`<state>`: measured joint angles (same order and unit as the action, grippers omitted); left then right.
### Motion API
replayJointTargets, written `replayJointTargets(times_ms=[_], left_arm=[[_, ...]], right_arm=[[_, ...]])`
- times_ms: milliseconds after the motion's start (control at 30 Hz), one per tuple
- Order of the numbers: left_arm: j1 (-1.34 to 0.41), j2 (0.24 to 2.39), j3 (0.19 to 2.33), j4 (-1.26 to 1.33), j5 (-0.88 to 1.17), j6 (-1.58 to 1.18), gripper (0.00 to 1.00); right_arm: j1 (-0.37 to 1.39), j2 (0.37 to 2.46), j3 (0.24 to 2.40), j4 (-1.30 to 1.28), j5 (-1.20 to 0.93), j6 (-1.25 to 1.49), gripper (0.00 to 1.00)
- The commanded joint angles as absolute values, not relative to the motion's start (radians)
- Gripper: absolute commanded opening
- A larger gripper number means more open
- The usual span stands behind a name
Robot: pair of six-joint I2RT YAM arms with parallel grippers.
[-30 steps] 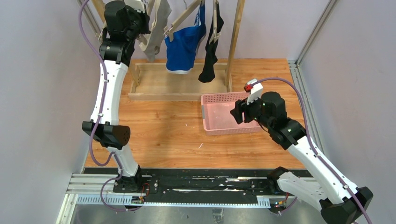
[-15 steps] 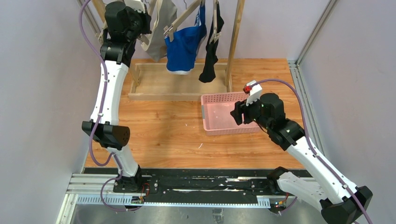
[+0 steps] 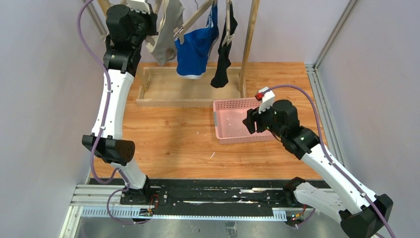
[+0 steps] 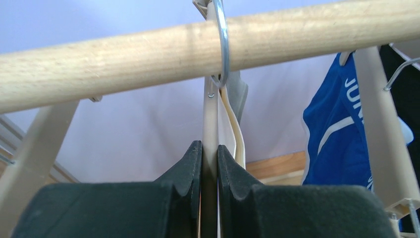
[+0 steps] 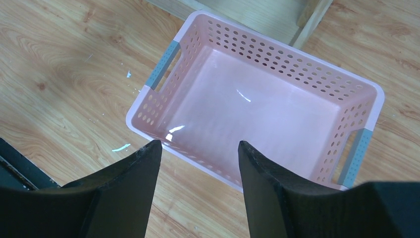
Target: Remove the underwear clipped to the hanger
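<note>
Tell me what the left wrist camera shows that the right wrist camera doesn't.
Left wrist only: the left gripper shut on a hanger under the wooden rail, with the blue underwear beside it. Right wrist only: the right gripper open above the empty pink basket on the table. Both: each camera's own black fingers, plus parts of the wooden rack.

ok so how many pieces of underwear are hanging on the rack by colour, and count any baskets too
light grey underwear: 1
blue underwear: 1
black underwear: 1
pink basket: 1
total: 4
</note>
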<state>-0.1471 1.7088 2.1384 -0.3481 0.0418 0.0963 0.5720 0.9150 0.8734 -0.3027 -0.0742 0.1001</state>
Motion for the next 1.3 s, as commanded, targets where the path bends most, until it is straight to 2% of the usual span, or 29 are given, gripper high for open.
replayJointTargets(times_ms=[0, 367, 933, 1267], left_arm=[[-0.141, 1.656, 2.154, -0.228, 0.058, 0.083, 0.0], [-0.141, 1.614, 2.143, -0.285, 0.048, 0.074, 0.0], [-0.14, 1.367, 1.704, -0.426, 0.04, 0.188, 0.0], [-0.196, 1.099, 1.387, -0.687, -0.03, 0.069, 0.0]], right_arm=[[0.588, 0.911, 0.848, -0.261, -0.055, 0.106, 0.6], [0.59, 0.904, 0.829, -0.268, -0.046, 0.101, 0.6], [0.59, 0.905, 0.833, -0.231, -0.033, 0.116, 0.6], [0.59, 1.01, 0.914, -0.182, 0.018, 0.105, 0.63]])
